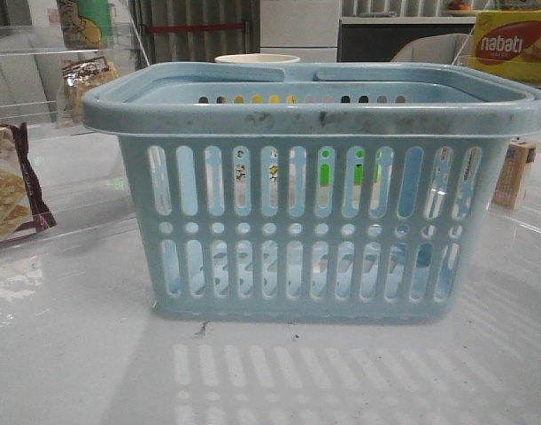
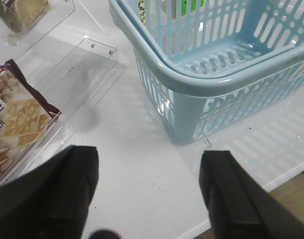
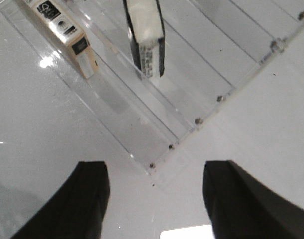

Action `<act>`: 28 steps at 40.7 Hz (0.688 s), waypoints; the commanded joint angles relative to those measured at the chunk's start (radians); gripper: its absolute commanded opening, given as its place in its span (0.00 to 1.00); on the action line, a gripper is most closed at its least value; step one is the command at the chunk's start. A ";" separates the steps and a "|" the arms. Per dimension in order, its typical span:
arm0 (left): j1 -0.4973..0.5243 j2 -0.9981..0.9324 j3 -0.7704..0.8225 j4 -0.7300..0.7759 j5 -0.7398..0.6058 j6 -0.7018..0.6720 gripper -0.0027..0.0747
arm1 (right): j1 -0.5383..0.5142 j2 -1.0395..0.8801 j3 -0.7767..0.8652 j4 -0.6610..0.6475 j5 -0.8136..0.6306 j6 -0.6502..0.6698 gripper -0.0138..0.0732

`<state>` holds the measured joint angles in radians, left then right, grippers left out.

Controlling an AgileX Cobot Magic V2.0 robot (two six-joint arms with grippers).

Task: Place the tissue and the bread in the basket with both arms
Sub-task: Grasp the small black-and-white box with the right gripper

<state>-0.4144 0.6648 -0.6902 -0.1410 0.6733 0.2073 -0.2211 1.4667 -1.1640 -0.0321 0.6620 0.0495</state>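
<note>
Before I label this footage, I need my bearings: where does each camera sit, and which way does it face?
Front view: low at table height, facing forward at the basket; no robot parts show.
Left wrist view: above the table, looking down at a basket corner and cracker packet; the open left gripper shows.
Right wrist view: looking down at clear acrylic shelving holding the tissue; the open right gripper shows.
Front and left wrist share the basket and cracker packet.
</note>
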 commanded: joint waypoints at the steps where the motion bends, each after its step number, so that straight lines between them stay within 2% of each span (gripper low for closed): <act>1: -0.007 0.005 -0.027 -0.006 -0.076 0.002 0.68 | -0.003 0.060 -0.109 0.005 -0.024 -0.009 0.76; 13: -0.007 0.005 -0.027 -0.006 -0.076 0.002 0.68 | -0.002 0.278 -0.316 0.023 -0.023 -0.030 0.76; 21: -0.007 0.005 -0.027 -0.006 -0.076 0.002 0.68 | -0.002 0.347 -0.382 0.023 -0.072 -0.030 0.74; 24: -0.007 0.005 -0.027 -0.006 -0.076 0.002 0.68 | -0.002 0.351 -0.383 0.023 -0.077 -0.030 0.66; 28: -0.007 0.005 -0.027 -0.006 -0.076 0.002 0.68 | -0.002 0.345 -0.383 0.024 -0.074 -0.030 0.50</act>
<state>-0.4144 0.6648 -0.6902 -0.1406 0.6733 0.2095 -0.2211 1.8713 -1.5086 -0.0061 0.6442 0.0312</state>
